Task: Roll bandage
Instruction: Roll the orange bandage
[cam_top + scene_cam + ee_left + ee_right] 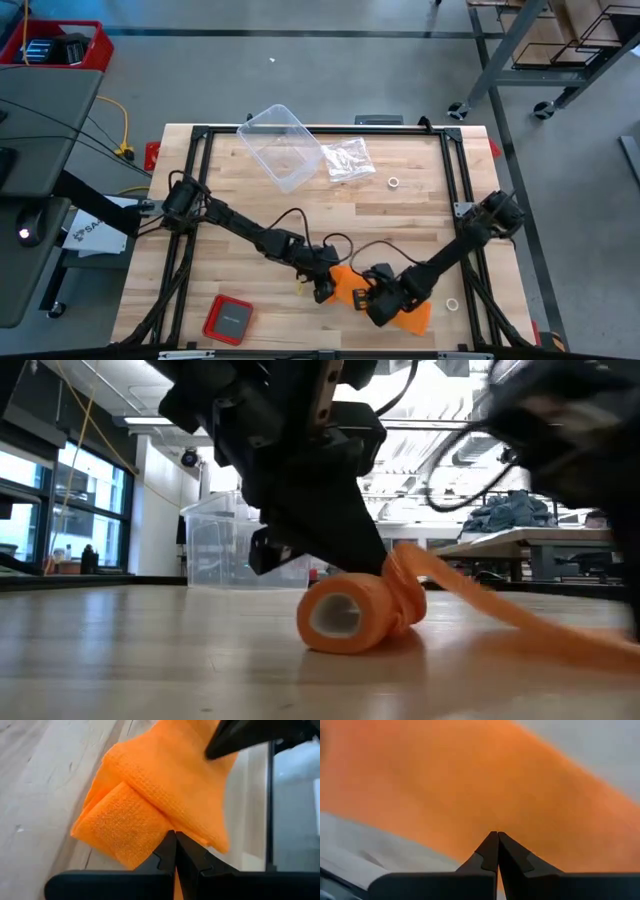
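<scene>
At the tabletop's (pixel 420 215) near edge: bandage (pixel 352 612), orange, partly rolled, loose tail trailing toward the right arm. Left gripper (pixel 175 840) and right gripper (pixel 494 840) meet over it, jaws fully closed, tips against fabric. Near left corner: red case. Farther back: clear container (pixel 283 146), plastic bag (pixel 348 160).

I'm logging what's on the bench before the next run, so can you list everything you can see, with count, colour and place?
bandage: one, bright orange, near edge of the table, partly rolled with a loose tail trailing toward the right arm
plastic container: one, clear, far side of the table, left of centre
plastic bag: one, clear and crinkled, beside the container
small rings: two, pale, one near the bag, one by the table's right near corner
square case: one, red, near left corner
table: one, light wood
left gripper: one, dark, fingers shut, at the roll
right gripper: one, dark, fingers shut, over the tail
</scene>
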Controlling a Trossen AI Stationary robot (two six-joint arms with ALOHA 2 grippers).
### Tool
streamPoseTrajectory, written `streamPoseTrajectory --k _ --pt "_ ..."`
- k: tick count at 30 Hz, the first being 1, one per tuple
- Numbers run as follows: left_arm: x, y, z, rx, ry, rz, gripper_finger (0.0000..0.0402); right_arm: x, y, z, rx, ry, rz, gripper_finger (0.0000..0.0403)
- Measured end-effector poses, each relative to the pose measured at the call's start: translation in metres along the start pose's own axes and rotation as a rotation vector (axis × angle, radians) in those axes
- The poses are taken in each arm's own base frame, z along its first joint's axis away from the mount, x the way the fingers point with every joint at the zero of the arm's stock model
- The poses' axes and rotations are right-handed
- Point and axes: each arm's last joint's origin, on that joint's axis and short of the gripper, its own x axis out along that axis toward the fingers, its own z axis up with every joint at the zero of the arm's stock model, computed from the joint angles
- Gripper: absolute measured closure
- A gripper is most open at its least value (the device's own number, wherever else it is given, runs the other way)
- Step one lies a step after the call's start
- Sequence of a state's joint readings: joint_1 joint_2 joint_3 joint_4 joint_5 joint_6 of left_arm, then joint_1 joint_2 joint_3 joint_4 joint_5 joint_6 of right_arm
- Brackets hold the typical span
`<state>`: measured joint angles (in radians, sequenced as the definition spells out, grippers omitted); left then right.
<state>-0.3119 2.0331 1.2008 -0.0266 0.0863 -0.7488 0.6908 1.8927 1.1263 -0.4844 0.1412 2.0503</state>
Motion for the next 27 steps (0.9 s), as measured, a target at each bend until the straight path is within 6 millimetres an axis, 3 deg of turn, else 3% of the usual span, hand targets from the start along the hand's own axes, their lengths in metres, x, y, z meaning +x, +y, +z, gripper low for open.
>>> streamPoseTrajectory --k 12,17,21,27 --pt "-0.001 0.011 -0.004 0.003 0.09 0.058 0.0402 -0.01 -0.033 -0.038 -0.041 0.178 -0.214 0.0403" --pt "-0.006 0.016 -0.009 0.007 0.158 0.111 0.0401 -0.011 -0.037 -0.042 -0.049 0.202 -0.241 0.0403" --pt "-0.016 0.027 -0.018 0.003 0.238 0.266 0.0401 -0.012 -0.038 -0.041 -0.048 0.208 -0.257 0.0403" --pt "-0.034 0.027 -0.012 0.069 0.226 0.301 0.0401 -0.012 -0.037 -0.039 -0.046 0.199 -0.256 0.0403"
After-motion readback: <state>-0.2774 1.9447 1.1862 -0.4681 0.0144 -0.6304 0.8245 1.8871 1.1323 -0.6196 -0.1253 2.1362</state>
